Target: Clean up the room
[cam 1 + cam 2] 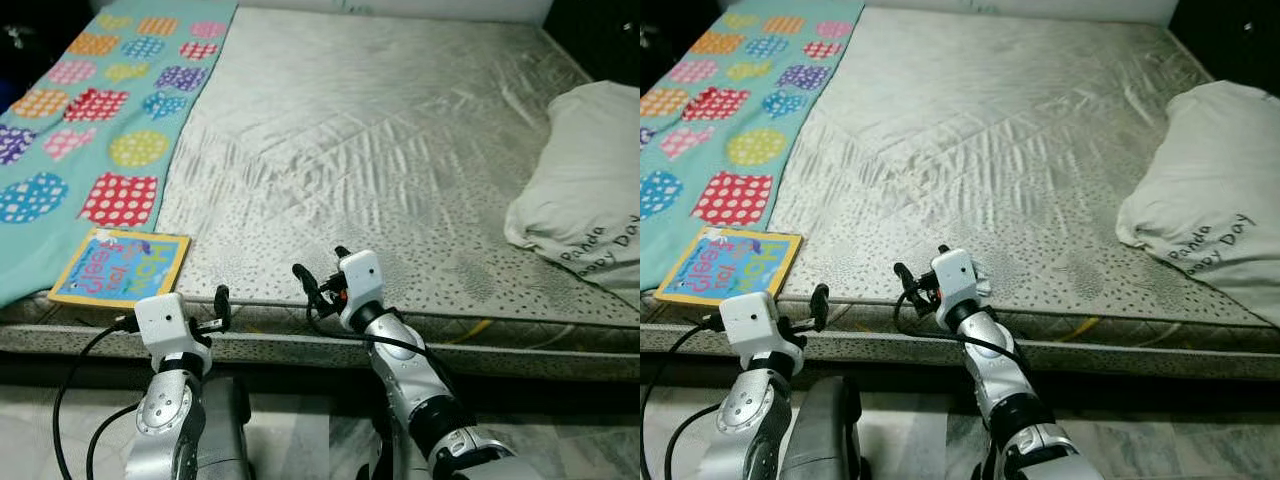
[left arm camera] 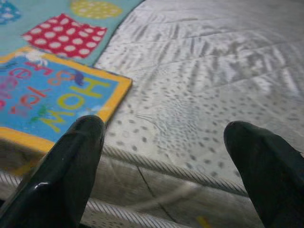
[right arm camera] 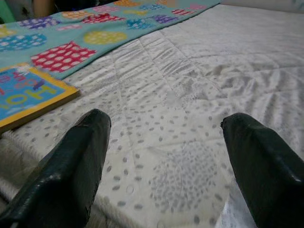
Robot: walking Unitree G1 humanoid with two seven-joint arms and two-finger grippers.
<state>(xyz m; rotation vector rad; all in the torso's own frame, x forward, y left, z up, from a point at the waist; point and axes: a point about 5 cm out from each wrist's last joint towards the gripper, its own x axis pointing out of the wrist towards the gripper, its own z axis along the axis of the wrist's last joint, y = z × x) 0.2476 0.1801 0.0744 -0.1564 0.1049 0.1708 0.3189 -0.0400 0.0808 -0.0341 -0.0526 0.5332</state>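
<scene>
Bare mattress (image 1: 380, 150) carries the teal spotted blanket (image 1: 90, 120) along its left side, a pillow (image 1: 590, 190) at right, and the picture book (image 1: 122, 267) on the near-left edge overlapping the blanket. Both pincers hover at that near edge, spread and empty: left pincer (image 2: 166, 161) just beside the book, right pincer (image 3: 164, 156) nearer the middle. Book is probably the pick, so I'd slide one left finger under its overhanging corner rather than pinch flat; overhang is hard to judge from here.

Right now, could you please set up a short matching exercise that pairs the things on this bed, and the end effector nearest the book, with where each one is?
Things:
1. book
2. pillow
3. blanket
4. left end effector

Places:
A. at the bed's right edge
B. spread along the bed's left side
C. at the mattress's front edge, just right of the book
D. on the front left corner, partly on the blanket

Pairs: 1-D, 2-A, 3-B, 4-C
</scene>
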